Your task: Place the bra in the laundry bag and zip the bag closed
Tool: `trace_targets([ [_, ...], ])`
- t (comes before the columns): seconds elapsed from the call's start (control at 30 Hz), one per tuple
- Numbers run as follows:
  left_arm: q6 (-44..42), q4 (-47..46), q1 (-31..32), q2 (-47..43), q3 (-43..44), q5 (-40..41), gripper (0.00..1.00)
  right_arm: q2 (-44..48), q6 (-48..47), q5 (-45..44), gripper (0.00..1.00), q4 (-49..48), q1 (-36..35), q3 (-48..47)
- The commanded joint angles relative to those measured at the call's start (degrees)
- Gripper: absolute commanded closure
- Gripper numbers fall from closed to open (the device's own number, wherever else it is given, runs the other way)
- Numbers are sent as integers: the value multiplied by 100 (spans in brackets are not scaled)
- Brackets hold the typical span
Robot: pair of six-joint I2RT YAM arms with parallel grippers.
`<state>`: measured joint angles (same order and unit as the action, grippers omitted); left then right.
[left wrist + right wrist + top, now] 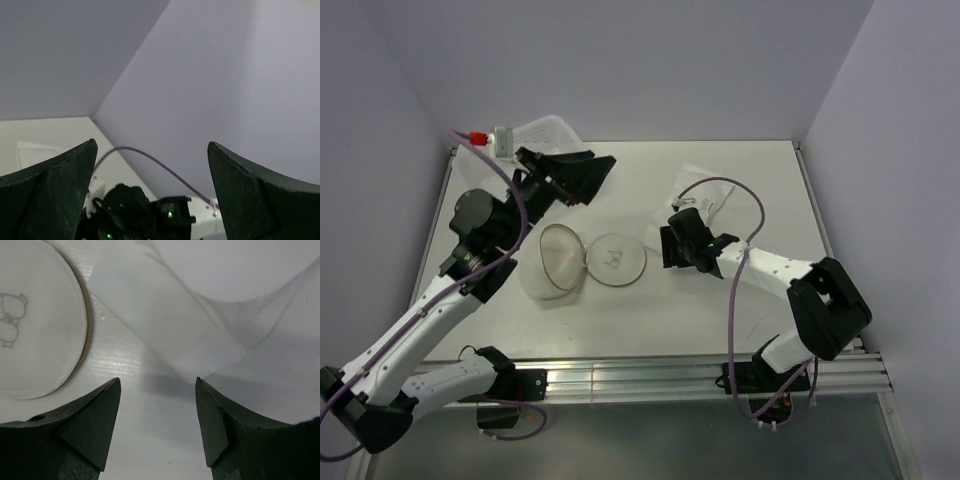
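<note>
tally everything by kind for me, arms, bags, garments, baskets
arms: 2 (left arm, right arm)
laundry bag: 1
bra: 1
basket: 1
total: 5

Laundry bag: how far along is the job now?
Done: the laundry bag lies unzipped, lid flipped open. In hand: the open right claw is at the edge of the bra, gripping nothing; the left claw is open, raised. Left: loading the bra, zipping.
</note>
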<state>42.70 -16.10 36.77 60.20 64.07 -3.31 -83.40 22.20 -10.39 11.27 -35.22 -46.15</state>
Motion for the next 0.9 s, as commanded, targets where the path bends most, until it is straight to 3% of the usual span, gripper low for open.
trace_targets([
  [0.0, 2, 799, 154, -200, -754, 296, 1, -596, -382, -560, 31, 506, -265, -761],
  [0.2, -384, 1960, 207, -1536, -941, 542, 2, -1598, -734, -1184, 34, 964, -626, -1641],
  [0.33, -762, 2864, 207, -1828, -634, 638, 2, -2162, -752, -1543, 39, 1123, -626, -2029],
  [0.57, -1140, 3227, 207, -2232, -720, 858, 2, -2795, -655, -1966, 43, 1404, -626, -2530],
  [0.63, -1167, 3262, 207, -2267, -756, 902, 2, -2901, -629, -2019, 51, 1405, -609, -2557],
  [0.73, -1211, 3245, 207, -2294, -826, 929, 3, -3034, -515, -2186, 72, 1405, -565, -2610],
  [0.77, -1229, 3236, 207, -2285, -835, 920, 3, -2964, -523, -2247, 89, 1352, -573, -2583],
  [0.87, -1255, 3192, 207, -2242, -826, 929, 3, -2508, -549, -2537, 100, 1343, -573, -2478],
])
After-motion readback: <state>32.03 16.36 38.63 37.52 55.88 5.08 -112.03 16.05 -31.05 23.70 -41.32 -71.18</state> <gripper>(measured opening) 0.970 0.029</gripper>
